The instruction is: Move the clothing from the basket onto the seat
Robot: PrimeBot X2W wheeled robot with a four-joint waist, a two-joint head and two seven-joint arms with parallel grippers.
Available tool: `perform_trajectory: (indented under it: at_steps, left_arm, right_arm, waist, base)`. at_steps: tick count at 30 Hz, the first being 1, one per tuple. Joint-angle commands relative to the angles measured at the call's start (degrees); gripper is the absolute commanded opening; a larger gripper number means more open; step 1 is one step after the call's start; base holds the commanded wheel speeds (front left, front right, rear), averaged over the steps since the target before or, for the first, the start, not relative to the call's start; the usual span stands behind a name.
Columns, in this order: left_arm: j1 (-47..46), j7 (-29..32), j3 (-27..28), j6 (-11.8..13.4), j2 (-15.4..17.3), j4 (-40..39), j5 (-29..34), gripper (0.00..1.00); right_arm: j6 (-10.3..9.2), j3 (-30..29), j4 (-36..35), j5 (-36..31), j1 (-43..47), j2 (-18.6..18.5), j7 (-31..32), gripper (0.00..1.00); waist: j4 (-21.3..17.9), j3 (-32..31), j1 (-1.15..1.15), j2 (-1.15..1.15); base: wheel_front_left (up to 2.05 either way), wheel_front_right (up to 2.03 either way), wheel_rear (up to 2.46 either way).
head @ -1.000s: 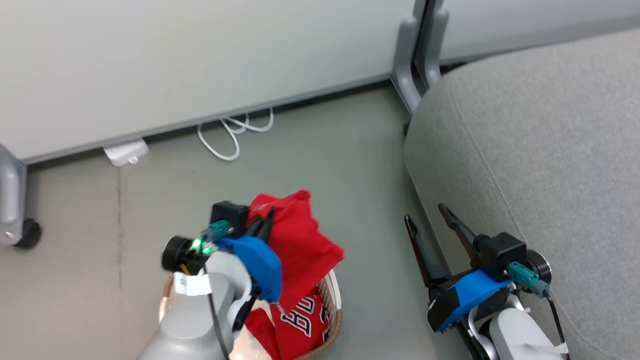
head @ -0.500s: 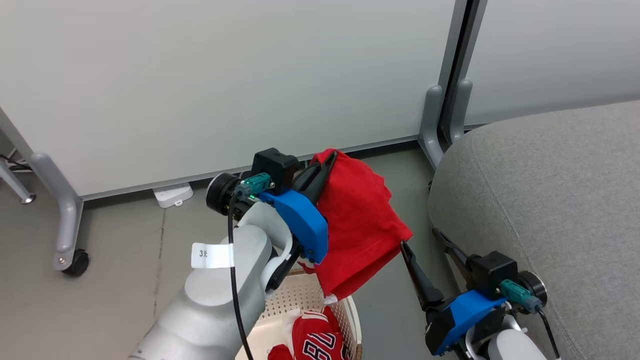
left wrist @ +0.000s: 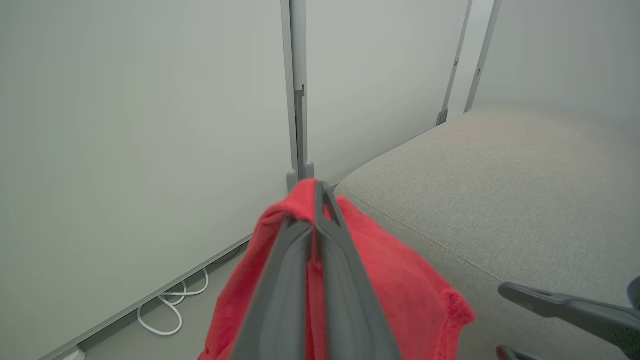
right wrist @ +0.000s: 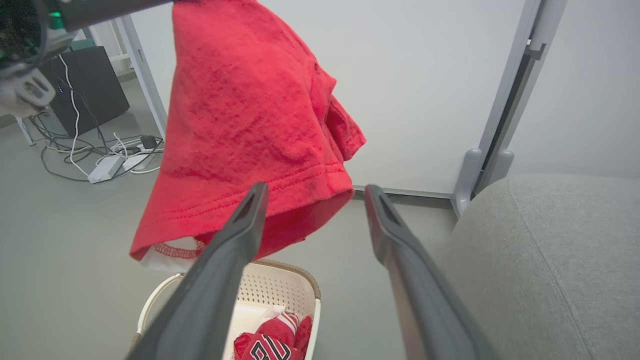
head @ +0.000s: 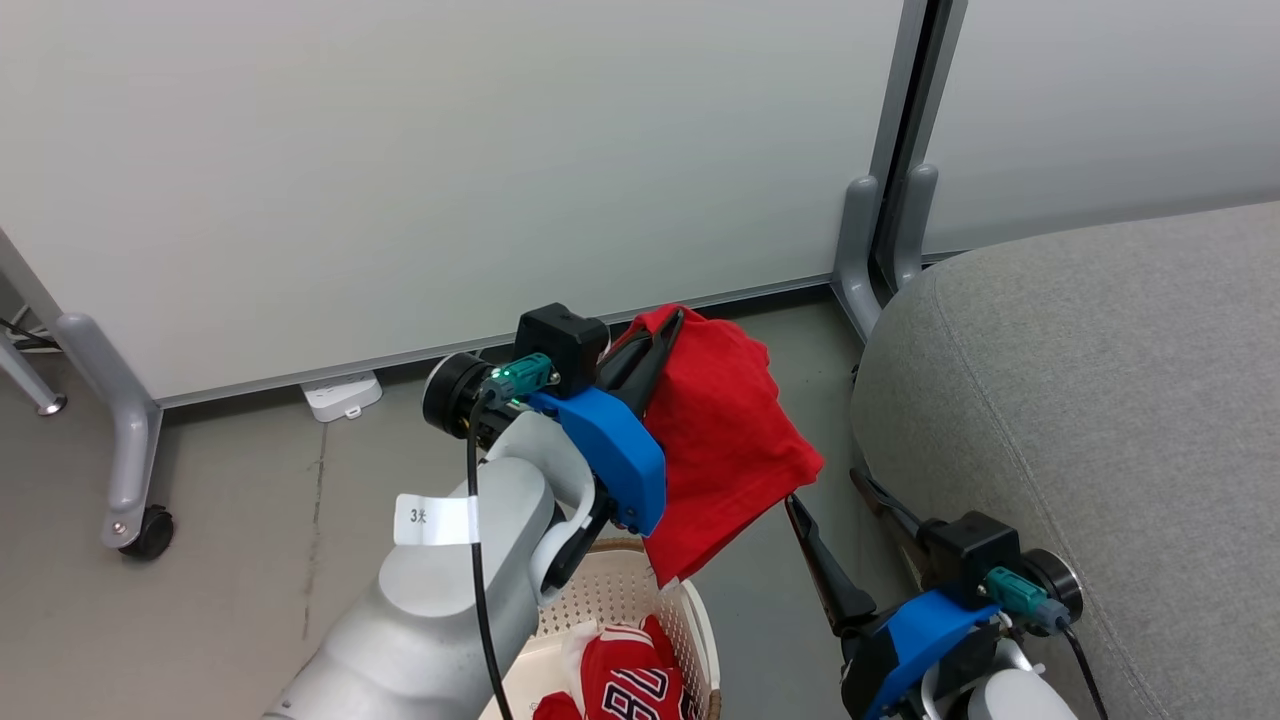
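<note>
I log: pale grey rounded forearm (head: 430, 630), blue plastic wrist bracket (head: 615, 455), black camera block (head: 562, 340), teal connector (head: 520, 378), black cable (head: 480, 560), left gripper (head: 675, 321) with dark fingers (head: 645, 360).

Upper garment (head: 725, 440), frame centre: plain red.
Lower garment (head: 625, 685), bottom centre: red, white trim, black white-edged lettering.
Basket (head: 610, 600), bottom centre: cream, perforated, brown woven rim.
Seat (head: 1100, 400), right: grey.

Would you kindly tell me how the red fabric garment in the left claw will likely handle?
The red fabric garment looks floppy: it drapes in folds from the shut left claw. Probably light, since a pinch at one edge holds it. Its hanging hem might snag.
</note>
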Motion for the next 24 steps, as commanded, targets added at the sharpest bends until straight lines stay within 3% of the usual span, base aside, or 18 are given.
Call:
perform_trajectory:
  at_steps: [1,12,24]
  left_arm:
    - [0.14,-0.43,-0.37,0.18,0.0,-0.04,-0.42,0.0]
    - [-0.26,-0.74,-2.95,0.59,0.0,-0.8,-2.38,0.0]
    - [-1.2,-0.64,-6.54,0.01,-0.01,-1.67,-3.9,0.0]
  right_arm:
    - [0.01,0.42,-0.11,-0.25,-0.11,-0.2,0.3,1.0]
    - [0.01,3.2,2.85,0.82,-6.27,-0.2,3.84,1.0]
    - [0.01,7.19,11.77,2.45,-14.41,-0.21,4.79,1.0]
  waist:
    - [0.03,0.11,0.0,0.0]
    - [0.85,1.08,0.0,0.0]
    - [2.74,1.82,0.0,0.0]
  base:
    - [0.0,0.0,0.0]
    - [0.0,0.0,0.0]
    - [0.0,0.0,0.0]
